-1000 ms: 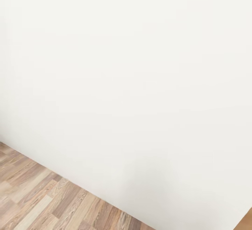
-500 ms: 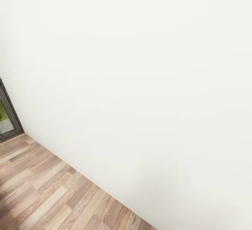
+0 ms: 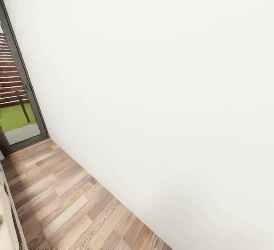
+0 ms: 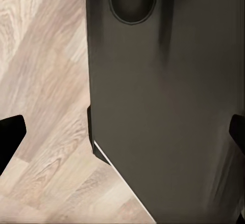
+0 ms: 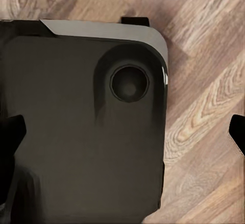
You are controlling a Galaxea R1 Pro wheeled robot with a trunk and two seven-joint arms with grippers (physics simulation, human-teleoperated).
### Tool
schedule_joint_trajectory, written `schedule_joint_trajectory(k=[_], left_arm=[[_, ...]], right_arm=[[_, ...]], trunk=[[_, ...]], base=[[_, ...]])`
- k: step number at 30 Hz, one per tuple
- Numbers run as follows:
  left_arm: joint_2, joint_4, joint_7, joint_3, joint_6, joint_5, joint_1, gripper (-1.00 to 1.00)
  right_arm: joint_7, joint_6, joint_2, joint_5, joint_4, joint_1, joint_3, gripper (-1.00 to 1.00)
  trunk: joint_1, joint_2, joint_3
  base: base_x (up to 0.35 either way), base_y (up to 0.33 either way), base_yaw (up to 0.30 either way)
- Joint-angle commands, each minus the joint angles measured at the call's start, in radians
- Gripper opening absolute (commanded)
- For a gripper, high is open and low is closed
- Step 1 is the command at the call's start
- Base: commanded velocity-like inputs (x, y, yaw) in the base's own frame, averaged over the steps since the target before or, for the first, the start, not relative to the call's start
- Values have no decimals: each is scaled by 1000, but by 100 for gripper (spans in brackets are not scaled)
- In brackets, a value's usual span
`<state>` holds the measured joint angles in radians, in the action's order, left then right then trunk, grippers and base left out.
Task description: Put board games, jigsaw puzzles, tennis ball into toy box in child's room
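At the far left of the head view, a dark-framed window [image 3: 19, 90] reaches down to the floor, with brown slats and a patch of green grass behind its glass. Below it, at the lower left edge, a pale strip of furniture [image 3: 5, 212] with a dark side cuts into the picture; a tiny green speck sits on it at the very edge, too small to identify. The wood-plank floor [image 3: 64, 200] runs diagonally from the window toward the bottom middle. To its right, the white wall [image 3: 171, 90] of the child's room takes up the rest of the view.

In the left wrist view, the left gripper [image 4: 122, 137] has its dark fingers [image 4: 10, 137] at opposite edges of the picture, spread wide with nothing between them, above the robot's dark base [image 4: 163, 106] and floor planks. The right gripper [image 5: 122, 137] shows the same: fingers [image 5: 11, 137] wide apart and empty, over the dark base [image 5: 76, 132] and floor.
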<state>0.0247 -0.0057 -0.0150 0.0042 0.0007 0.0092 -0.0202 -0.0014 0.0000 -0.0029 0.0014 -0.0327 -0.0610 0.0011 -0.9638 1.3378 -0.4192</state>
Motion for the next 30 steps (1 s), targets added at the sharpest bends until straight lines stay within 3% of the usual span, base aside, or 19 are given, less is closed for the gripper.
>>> schedule_joint_trajectory(k=[1,30], left_arm=[[0,-1,-2,0,0,1,0,100],[0,-1,0,0,8,2,3,100]], right_arm=[[0,0,0,0,0,0,0,100],[0,2,0,2,-1,-2,2,100]], trunk=[[4,-7,2],[115,-210,93]], base=[[0,0,273],[0,0,276]])
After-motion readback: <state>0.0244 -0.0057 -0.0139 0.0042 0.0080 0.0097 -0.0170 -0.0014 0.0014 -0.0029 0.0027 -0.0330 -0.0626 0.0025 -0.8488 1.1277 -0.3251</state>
